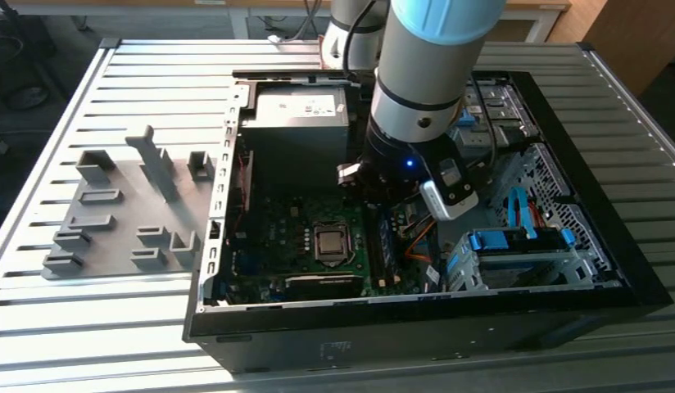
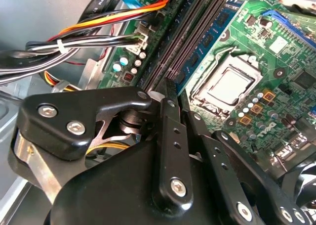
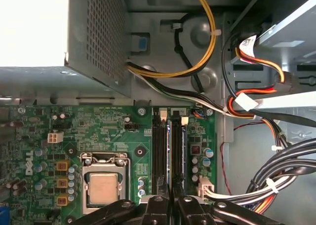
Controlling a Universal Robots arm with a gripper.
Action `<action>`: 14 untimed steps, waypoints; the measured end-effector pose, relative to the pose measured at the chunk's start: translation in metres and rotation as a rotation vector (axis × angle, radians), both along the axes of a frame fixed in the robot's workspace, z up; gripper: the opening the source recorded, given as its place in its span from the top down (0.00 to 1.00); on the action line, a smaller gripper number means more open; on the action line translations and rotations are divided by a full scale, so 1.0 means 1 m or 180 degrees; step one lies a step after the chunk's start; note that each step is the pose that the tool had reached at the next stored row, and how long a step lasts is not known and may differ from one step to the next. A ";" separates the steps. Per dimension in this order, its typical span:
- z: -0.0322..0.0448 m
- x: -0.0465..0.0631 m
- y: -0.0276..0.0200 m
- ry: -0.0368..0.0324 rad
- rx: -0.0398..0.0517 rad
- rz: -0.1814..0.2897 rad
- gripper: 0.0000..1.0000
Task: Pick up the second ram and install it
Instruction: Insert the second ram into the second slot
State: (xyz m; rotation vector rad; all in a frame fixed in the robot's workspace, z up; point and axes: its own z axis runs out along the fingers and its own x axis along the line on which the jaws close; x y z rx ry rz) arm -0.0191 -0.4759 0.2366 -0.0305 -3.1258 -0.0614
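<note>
My gripper point(image 3: 170, 206) is down inside the open computer case point(image 1: 600, 270), over the memory slots beside the processor socket point(image 3: 103, 188). Its two black fingers point(image 2: 170, 136) are closed together on a thin strip that runs away from them along the slots. This strip is the second ram point(image 2: 200, 52), and its blue side with dark chips shows in the second wrist view. The first wrist view shows the ram point(image 3: 170, 151) edge-on between two dark slots with white end latches. It lies in line with a slot, but I cannot tell whether it is fully seated. In the exterior view the arm point(image 1: 414, 123) hides the fingers.
The grey power-supply box point(image 1: 296, 106) lies just beyond the slots. Cable bundles point(image 3: 256, 106) run close beside them, and blue-latched drive bays point(image 1: 513, 250) fill that side of the case. A grey fixture plate point(image 1: 130, 213) with blocks lies on the slatted table at the exterior view's left.
</note>
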 end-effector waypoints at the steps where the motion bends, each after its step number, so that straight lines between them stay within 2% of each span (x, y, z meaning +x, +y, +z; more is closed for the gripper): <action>1: -0.0007 0.000 0.0000 0.0000 0.0000 -0.0001 0.86; 10: -0.0096 -0.002 -0.0002 0.0000 0.0000 -0.0006 0.86; 14: -0.0111 -0.002 -0.0023 0.0000 0.0000 -0.0011 0.86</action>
